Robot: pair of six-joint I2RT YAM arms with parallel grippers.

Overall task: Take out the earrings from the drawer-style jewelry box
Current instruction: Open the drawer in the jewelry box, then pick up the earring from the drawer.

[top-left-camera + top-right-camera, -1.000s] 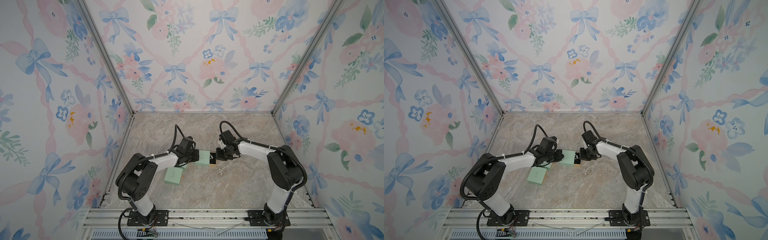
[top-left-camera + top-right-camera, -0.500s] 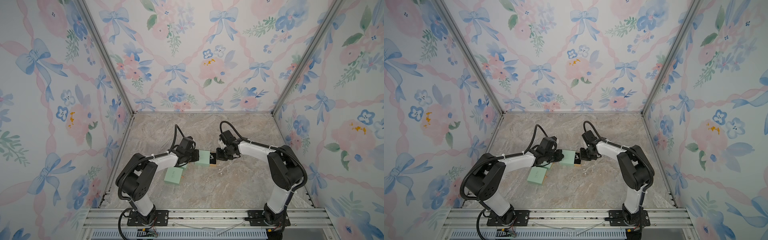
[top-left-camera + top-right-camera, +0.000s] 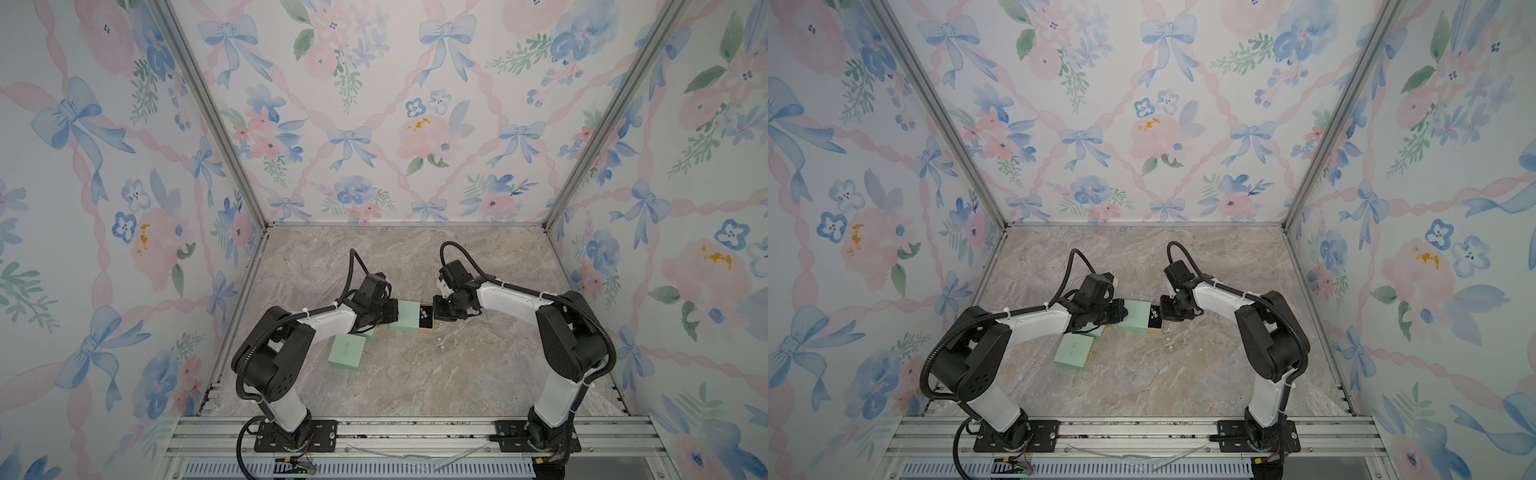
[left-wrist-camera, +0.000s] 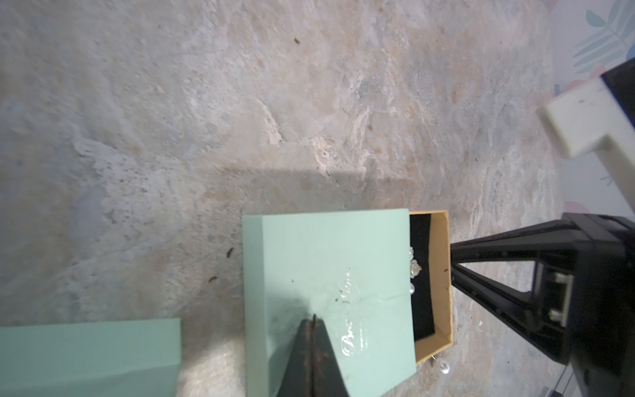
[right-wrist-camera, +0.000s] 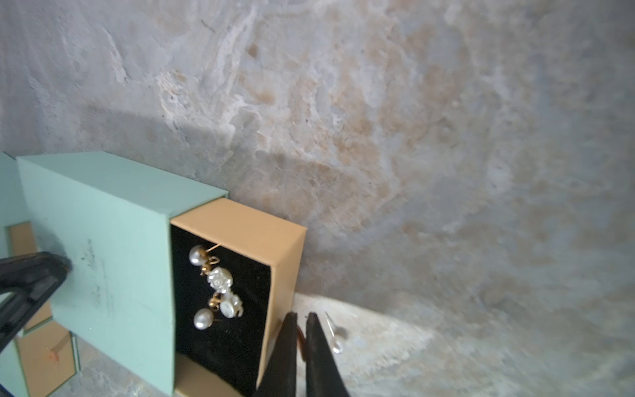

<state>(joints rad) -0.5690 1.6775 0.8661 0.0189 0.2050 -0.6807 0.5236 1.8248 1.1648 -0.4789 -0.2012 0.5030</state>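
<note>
The jewelry box [image 3: 409, 316] [image 3: 1136, 316] is a mint-green sleeve lying on the marble floor. Its tan drawer [image 5: 247, 227] [image 4: 443, 275] is slid partly out toward the right arm. The earrings [image 5: 220, 282] [image 4: 414, 269], several small pearl pieces with gold glints, lie on the drawer's black lining. My left gripper [image 4: 313, 318] [image 3: 394, 311] is shut, its tip pressed on the sleeve's top. My right gripper [image 5: 300, 318] [image 3: 436, 309] sits just outside the drawer's end wall. Its jaws are a narrow gap apart, with a thin reddish-brown strip showing in the gap.
One loose pearl earring [image 5: 336, 345] [image 4: 444, 367] lies on the floor beside the right fingers. A second mint box [image 3: 347, 352] [image 3: 1074, 352] lies nearer the front, by the left arm, with another partly hidden under that arm. Floral walls enclose three sides.
The right gripper's jaws have parted slightly. Both arms and the box stay where they were.
</note>
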